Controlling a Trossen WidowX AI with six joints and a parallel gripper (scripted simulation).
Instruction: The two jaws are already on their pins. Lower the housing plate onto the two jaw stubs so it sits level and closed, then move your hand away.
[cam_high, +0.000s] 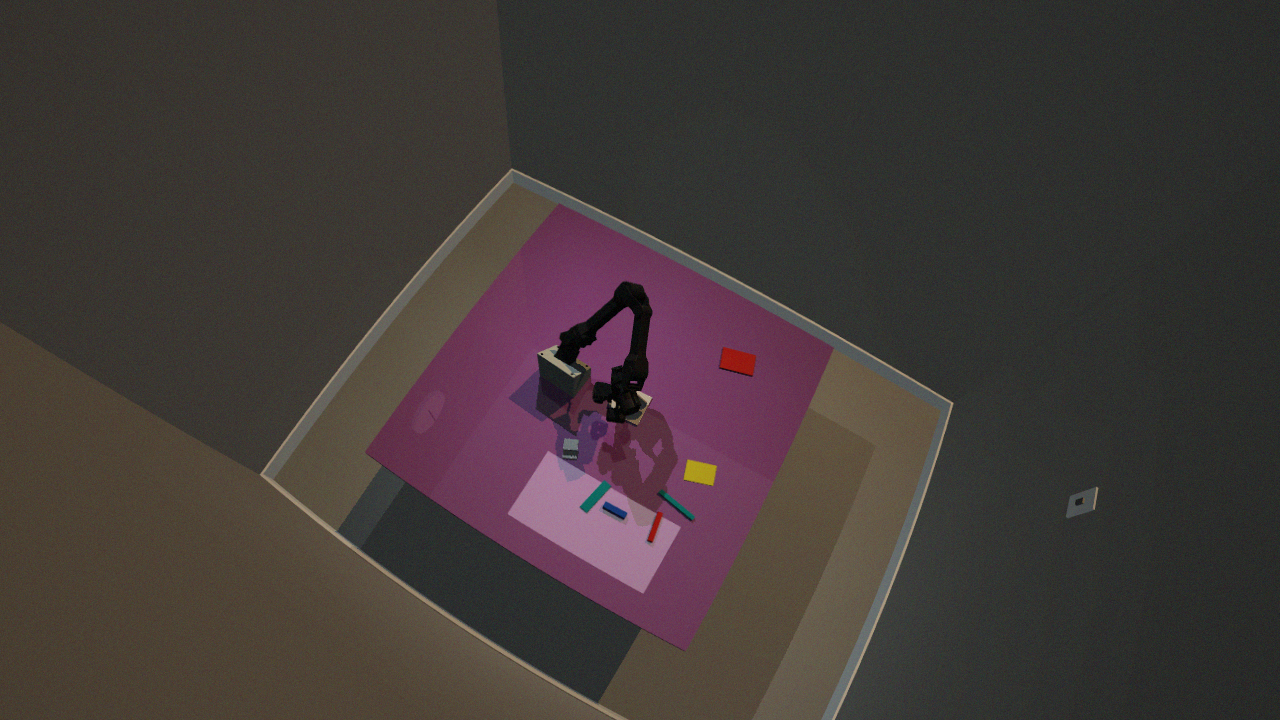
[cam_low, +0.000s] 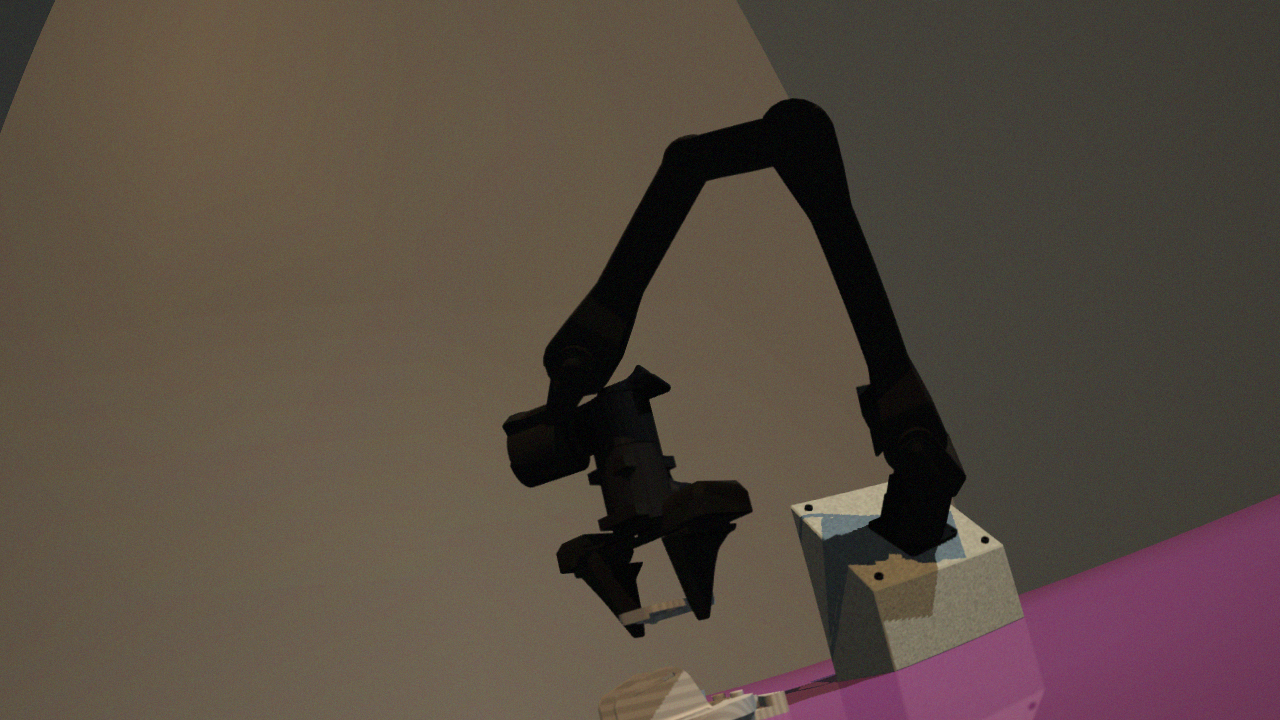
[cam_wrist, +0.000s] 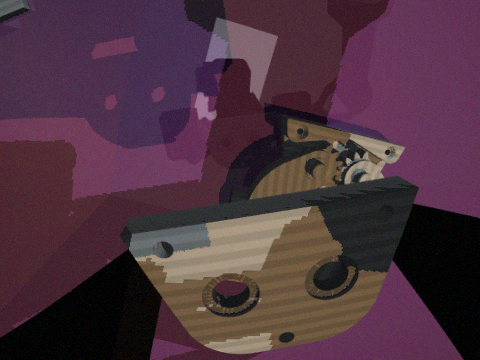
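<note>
My gripper (cam_low: 670, 619) (cam_wrist: 268, 230) is shut on the housing plate (cam_low: 666, 612) (cam_wrist: 270, 250), a wood-striped plate with two ringed holes and smaller holes. The fingers hold it by its two opposite ends, in the air above the base assembly (cam_high: 642, 413) (cam_low: 657, 696) (cam_wrist: 290, 177). In the wrist view the base lies beyond the plate's upper edge, toward the right, and the plate covers its nearer part. A pale toothed jaw part (cam_wrist: 364, 170) shows on the base. The other jaw and both stubs cannot be made out clearly. In the top view the arm partly covers the base.
A small grey block (cam_high: 570, 448) (cam_wrist: 12, 9) lies near the pale mat (cam_high: 572, 537). Teal (cam_high: 595, 497), blue (cam_high: 614, 510) and red (cam_high: 655, 527) bars lie on the mat. A second teal bar (cam_high: 676, 505), a yellow block (cam_high: 699, 472) and a red block (cam_high: 737, 361) lie farther right.
</note>
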